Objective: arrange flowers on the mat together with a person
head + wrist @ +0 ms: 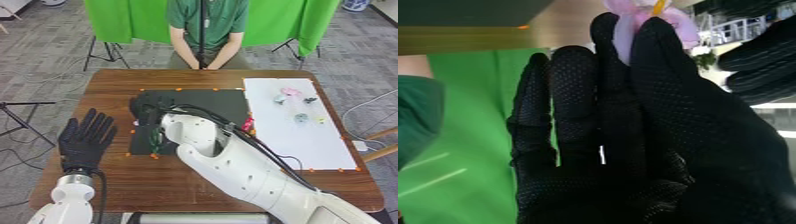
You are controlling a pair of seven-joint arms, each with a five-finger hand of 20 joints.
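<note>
In the head view my right hand (145, 106) is over the left part of the black mat (206, 95). The right wrist view has my right hand (620, 115) pinching a pink flower (624, 37) between thumb and finger, a yellow bit beside its petals. The flower's green stem (157, 141) is above the black mat below that hand. My left hand (86, 140) has straight fingers at the table's left side; it is also in the right wrist view (762, 60). A red flower (249, 124) is beside my right forearm.
The white mat (293, 145) at the right holds a pink flower (290, 92), a dark one (310, 100), a pale blue-grey one (301, 118) and a small yellow one (322, 120). My right arm crosses the table's front right. Orange bits mark both mats' edges.
</note>
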